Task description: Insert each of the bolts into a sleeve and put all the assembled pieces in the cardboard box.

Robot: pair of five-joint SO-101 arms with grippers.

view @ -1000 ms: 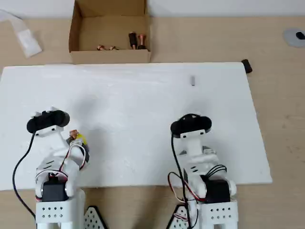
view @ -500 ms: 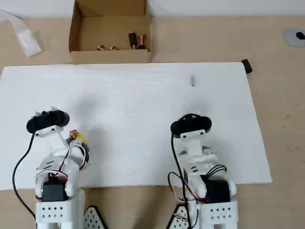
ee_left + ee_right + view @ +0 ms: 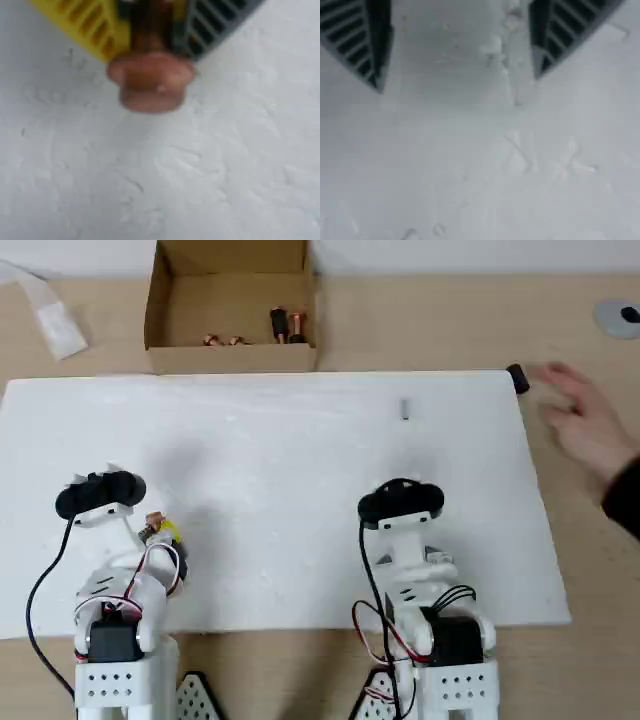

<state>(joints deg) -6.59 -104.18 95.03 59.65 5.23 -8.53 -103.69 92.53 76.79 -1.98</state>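
While the left hand clamps a copper bolt, head protruding past the fingertips, right hand apart

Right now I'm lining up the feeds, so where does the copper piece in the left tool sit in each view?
High view: copper piece low on the left, over the white sheet.
Left wrist view: copper piece clamped in the left tool, head poking out.
Right wrist view: bare white sheet under the open right tool.
Shared landmark: the white sheet.
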